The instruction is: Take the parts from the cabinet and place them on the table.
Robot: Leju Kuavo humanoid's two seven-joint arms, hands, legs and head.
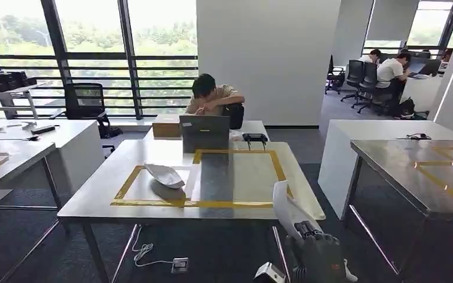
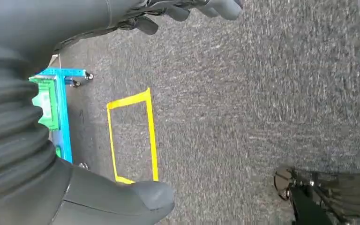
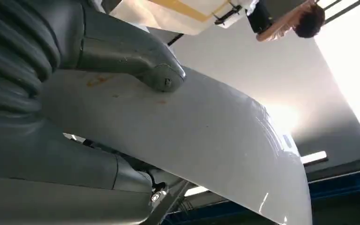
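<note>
Right hand [image 1: 318,250], low at the near edge of the head view, grips a white curved shell-shaped plastic part [image 1: 287,207]. The part stands up from the hand, its upper end showing against the near right corner of the steel tabletop [image 1: 94,197]. In the right wrist view the thick grey thumb [image 3: 136,58] presses on the part's smooth white surface [image 3: 206,140].

Left hand [image 2: 75,201] hangs over grey carpet floor [image 2: 262,93] and holds nothing; fingers [image 2: 206,8] and thumb stand apart. Below it on the floor are a yellow tape rectangle [image 2: 131,138] and a blue-and-green frame [image 2: 58,112].

On the tabletop, a second white curved shell part [image 1: 164,174] lies inside the left half of a yellow tape outline [image 1: 200,203]. Beyond it stands a grey laptop [image 1: 204,133], with a cardboard box [image 1: 166,127] to its left. Behind the laptop a seated person [image 1: 214,97] leans forward. Further people sit at desks at far right.
</note>
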